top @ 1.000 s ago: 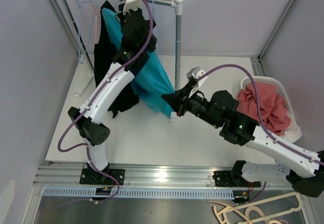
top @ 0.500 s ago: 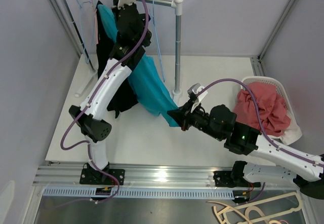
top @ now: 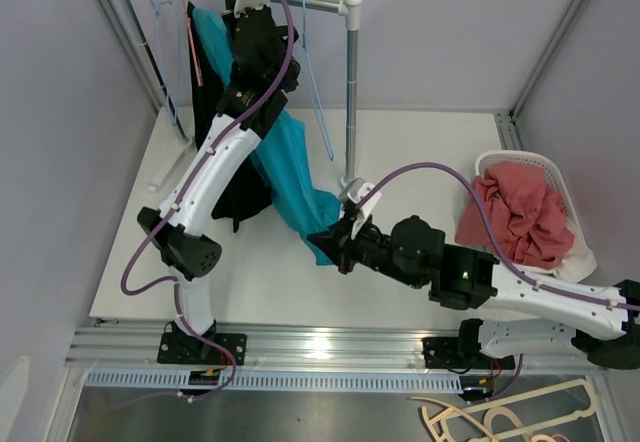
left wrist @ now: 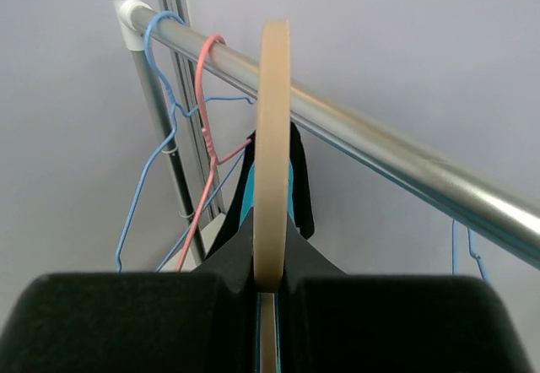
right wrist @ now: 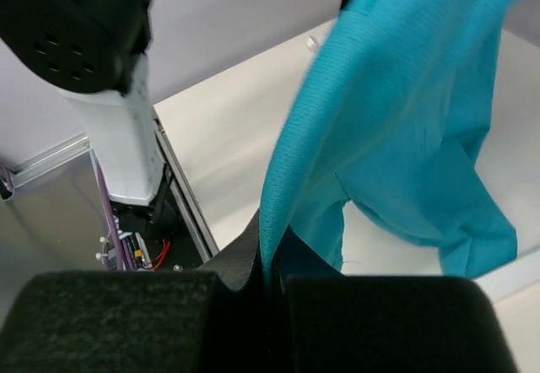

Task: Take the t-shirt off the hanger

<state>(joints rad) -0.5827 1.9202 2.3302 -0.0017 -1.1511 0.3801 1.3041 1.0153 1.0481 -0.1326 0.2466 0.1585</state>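
With the left gripper (left wrist: pixel 268 282) clamped on the wooden hanger (left wrist: pixel 272 137) at the rail (left wrist: pixel 380 149), 11 o'clock, the right gripper (right wrist: pixel 268 276), pinching the teal t-shirt (right wrist: pixel 396 120) by its hem, is dragging it further toward 6 o'clock, easing it off.

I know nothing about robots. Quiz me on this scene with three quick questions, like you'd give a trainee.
1. True or false: the right hand is shut on the teal t-shirt.
2. What does the left hand grip at the rail? A) a beige hanger B) a bottle C) a towel
3. Fill the gap: the cloth in the white basket is ____ in colour.

Key: 1 true; 2 A; 3 red.
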